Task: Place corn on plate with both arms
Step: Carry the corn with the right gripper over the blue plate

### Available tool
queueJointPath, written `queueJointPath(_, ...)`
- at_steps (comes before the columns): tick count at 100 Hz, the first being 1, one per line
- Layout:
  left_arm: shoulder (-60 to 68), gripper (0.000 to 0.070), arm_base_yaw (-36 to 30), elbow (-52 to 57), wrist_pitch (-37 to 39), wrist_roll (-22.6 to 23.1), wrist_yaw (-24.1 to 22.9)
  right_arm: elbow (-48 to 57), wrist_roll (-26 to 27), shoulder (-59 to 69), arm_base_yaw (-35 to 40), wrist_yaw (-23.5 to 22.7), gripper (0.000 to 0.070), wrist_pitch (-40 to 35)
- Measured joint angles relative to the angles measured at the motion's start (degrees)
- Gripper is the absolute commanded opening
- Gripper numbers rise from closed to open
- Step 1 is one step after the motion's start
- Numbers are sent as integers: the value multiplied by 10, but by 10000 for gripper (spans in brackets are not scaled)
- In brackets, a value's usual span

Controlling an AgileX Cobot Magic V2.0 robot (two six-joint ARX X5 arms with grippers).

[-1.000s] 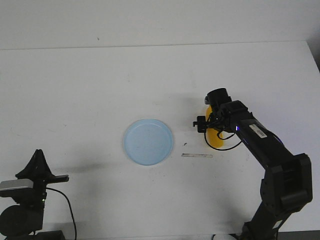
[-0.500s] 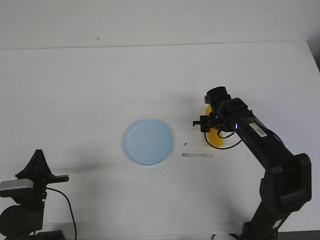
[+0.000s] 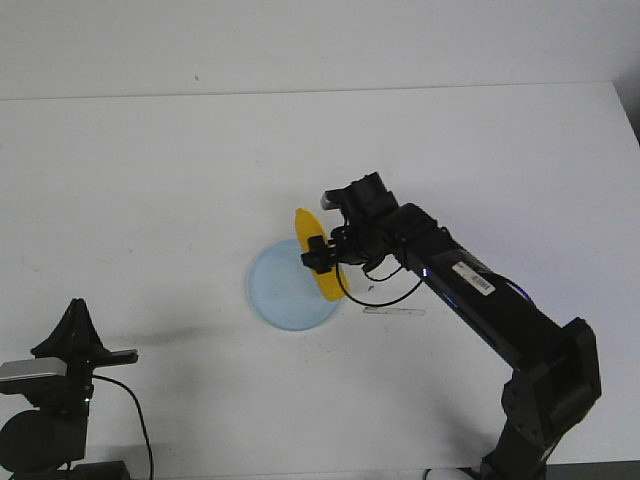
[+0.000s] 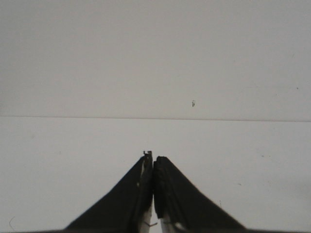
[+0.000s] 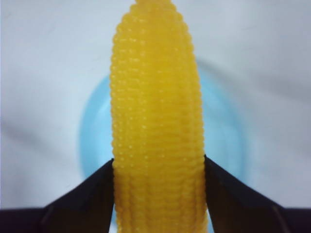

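My right gripper [image 3: 322,255] is shut on the yellow corn [image 3: 313,250] and holds it tilted in the air above the right part of the pale blue plate [image 3: 280,295]. In the right wrist view the corn [image 5: 158,121] fills the middle between the two black fingers [image 5: 87,194], with the plate [image 5: 95,126] below it. My left gripper [image 4: 153,160] is shut and empty, pointing at bare white table. The left arm [image 3: 60,380] rests at the front left corner, far from the plate.
A small clear strip [image 3: 394,311] lies on the white table [image 3: 150,180] just right of the plate, under the right arm. The table's far edge meets a white wall.
My right gripper has lifted the corn off the table and carried it left, from right of the plate to above the plate's right part. The left arm has not moved.
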Motion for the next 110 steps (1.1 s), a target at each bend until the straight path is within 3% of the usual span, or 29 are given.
queueJointPath(17,0,3,0,0,0,0,0,0,24,32,44,-3,257,14)
queueJointPath(46,0,3,0,0,0,0,0,-1,38,70,54,19,297,25)
queueJointPath(66,0,3,0,0,0,0,0,-1,40,78,60,39,436,24)
queueJointPath(110,0,3,0,0,0,0,0,-1,37,77,60,48,435,54)
